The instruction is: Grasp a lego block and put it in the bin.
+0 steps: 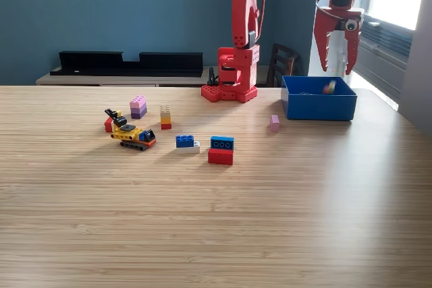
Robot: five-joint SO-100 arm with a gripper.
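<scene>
The red arm's gripper [335, 67] hangs open above the blue bin [318, 106] at the exterior view's right, nothing between its fingers. A small blurred red and yellow lego block [329, 87] shows inside the bin just below the fingertips; it is falling. On the wooden table lie other lego blocks: a pink one [275, 123] beside the bin, a blue-on-red stack [221, 150], a blue-on-white pair [187, 144], a yellow and red stack [165, 117], and a pink and purple stack [138, 106].
A yellow and black lego vehicle [131, 133] sits at the left of the group, with a red block [108, 125] beside it. The arm's red base [233, 75] stands at the table's far edge. A black shelf [128, 63] and a dark chair [282, 64] are behind the table.
</scene>
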